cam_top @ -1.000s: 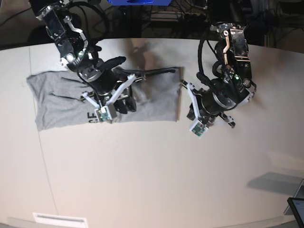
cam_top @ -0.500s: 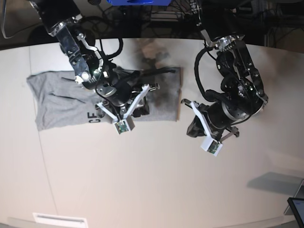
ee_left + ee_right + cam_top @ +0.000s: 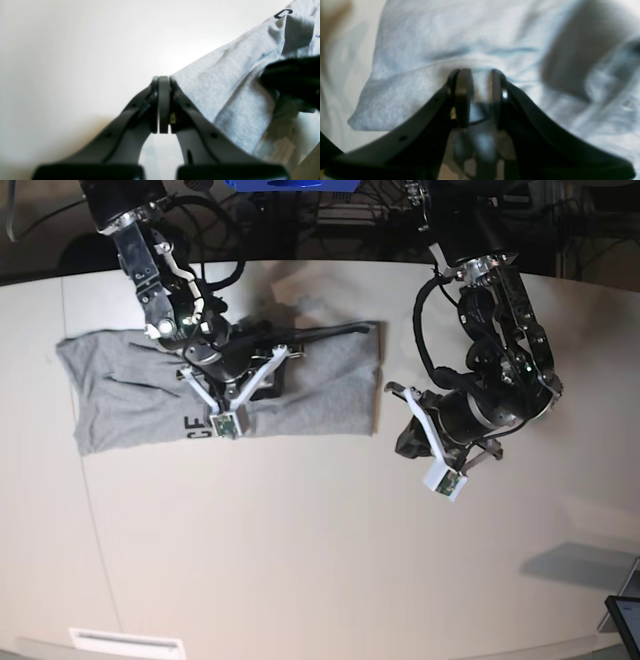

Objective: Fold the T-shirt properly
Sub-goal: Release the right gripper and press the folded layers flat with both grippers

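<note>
Right hand (image 3: pixel 476 82): part open, empty, hovering over the T-shirt (image 3: pixel 320 380); nearer arm.
Left hand (image 3: pixel 161 105): clenched, empty, hovering over worktop (image 3: pixel 300 560) beside the shirt's short edge.

Left pincer (image 3: pixel 410 442) has withdrawn from the T-shirt (image 3: pixel 320 390).
</note>
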`<act>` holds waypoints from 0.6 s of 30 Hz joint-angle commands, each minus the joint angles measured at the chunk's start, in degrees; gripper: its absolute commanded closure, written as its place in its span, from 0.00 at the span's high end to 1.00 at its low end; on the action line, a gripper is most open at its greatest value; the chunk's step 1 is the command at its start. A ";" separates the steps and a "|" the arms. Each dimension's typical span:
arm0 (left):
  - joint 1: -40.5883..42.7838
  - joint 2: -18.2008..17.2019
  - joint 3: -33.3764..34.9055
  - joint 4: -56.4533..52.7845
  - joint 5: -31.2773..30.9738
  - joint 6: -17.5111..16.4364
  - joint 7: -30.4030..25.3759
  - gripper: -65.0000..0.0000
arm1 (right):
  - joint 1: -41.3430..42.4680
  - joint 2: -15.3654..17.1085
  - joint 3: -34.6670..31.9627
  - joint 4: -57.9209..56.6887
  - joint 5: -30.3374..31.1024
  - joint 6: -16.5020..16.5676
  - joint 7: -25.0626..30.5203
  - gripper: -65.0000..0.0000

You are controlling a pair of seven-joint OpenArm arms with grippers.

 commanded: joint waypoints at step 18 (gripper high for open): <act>-1.12 -5.47 0.07 -4.14 -0.93 -0.06 -2.13 0.00 | -4.55 2.83 1.94 2.35 0.37 0.28 1.56 0.22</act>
